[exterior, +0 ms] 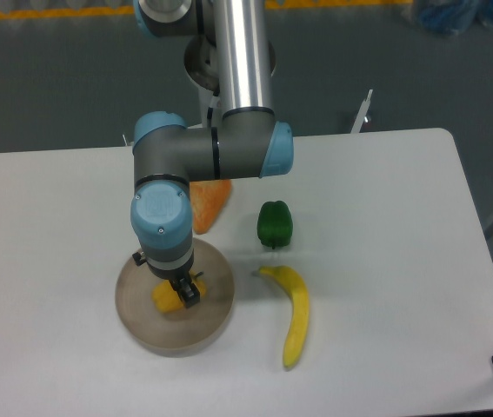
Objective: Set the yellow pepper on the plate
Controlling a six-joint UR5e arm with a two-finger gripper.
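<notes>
grey-beige and round, the plate (142, 326) sits nearest on the white tabletop (385, 261). the yellow pepper (169, 298) rests on it, with the pincer (185, 291) down over it, fingers beside it; whether they clamp it i cannot tell. to the right lies a curved banana (294, 317). beyond that stands a green pepper (275, 223), and an orange piece (209, 201) shows behind the arm.

A small glossy green bell pepper (275, 223) sits on the white table (385, 261). Just below it lies a long curved yellow banana (292, 315), close but apart. An orange wedge-shaped object (209, 202) lies to the pepper's left, partly hidden.
</notes>
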